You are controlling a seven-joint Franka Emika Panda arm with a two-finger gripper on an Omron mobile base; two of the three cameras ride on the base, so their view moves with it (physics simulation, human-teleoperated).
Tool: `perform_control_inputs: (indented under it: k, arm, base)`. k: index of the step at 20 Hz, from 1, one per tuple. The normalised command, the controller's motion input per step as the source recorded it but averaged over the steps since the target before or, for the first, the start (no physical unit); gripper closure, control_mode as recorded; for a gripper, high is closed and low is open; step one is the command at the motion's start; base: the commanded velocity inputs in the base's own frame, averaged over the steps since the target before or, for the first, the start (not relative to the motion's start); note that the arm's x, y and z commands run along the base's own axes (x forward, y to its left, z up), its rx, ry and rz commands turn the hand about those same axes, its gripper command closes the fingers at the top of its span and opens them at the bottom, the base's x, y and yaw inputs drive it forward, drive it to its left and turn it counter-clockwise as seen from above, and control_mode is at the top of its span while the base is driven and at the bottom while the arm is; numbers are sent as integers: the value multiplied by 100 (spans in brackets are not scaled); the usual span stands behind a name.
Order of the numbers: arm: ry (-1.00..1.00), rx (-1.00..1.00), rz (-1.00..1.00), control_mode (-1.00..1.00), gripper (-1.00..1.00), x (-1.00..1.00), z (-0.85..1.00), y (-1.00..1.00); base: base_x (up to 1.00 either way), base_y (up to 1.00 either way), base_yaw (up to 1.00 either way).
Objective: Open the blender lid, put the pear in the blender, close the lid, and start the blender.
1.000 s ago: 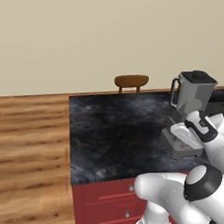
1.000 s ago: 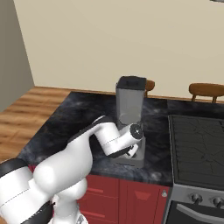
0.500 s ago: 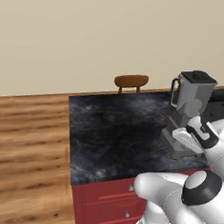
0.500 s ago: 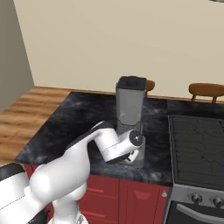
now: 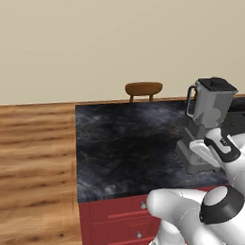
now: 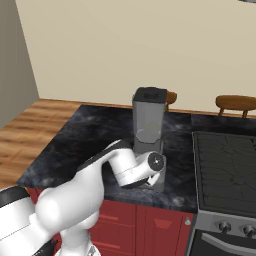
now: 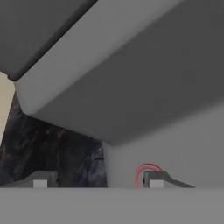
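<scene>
Black counter (image 5: pixel 129 139) carrying blender (image 5: pixel 204 125), which is standing near counter's front edge, beside stove (image 6: pixel 225 170). Blender lid (image 5: pixel 217 84) sitting closed on jar rim. Gripper (image 7: pixel 94 179) hanging low against blender base, jaws standing apart, holding nothing; one fingertip (image 7: pixel 154 178) lying over red-ringed button (image 7: pixel 144 171) on base front. Pear unseen; jar too cloudy for telling contents.

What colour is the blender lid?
Dark grey-black; the blender lid shows best in the left base view.
</scene>
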Motion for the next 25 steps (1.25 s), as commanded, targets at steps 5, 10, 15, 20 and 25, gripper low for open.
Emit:
perform_control_inputs:
  k: [5, 10, 15, 20, 25]
  arm:
    - [-9, 0, 0, -100, -100, 8, -32, 0]
    - [-5, 0, 0, -100, -100, -32, 17, 0]
    - [-10, 0, 0, -100, -100, -65, 91, -3]
    - [-9, -1, 0, -100, -100, -48, 98, -3]
    - [-7, -2, 0, -100, -100, -28, 73, 0]
  base:
    - [0, 0, 0]
    - [0, 0, 0]
    - [0, 0, 0]
    - [0, 0, 0]
    - [0, 0, 0]
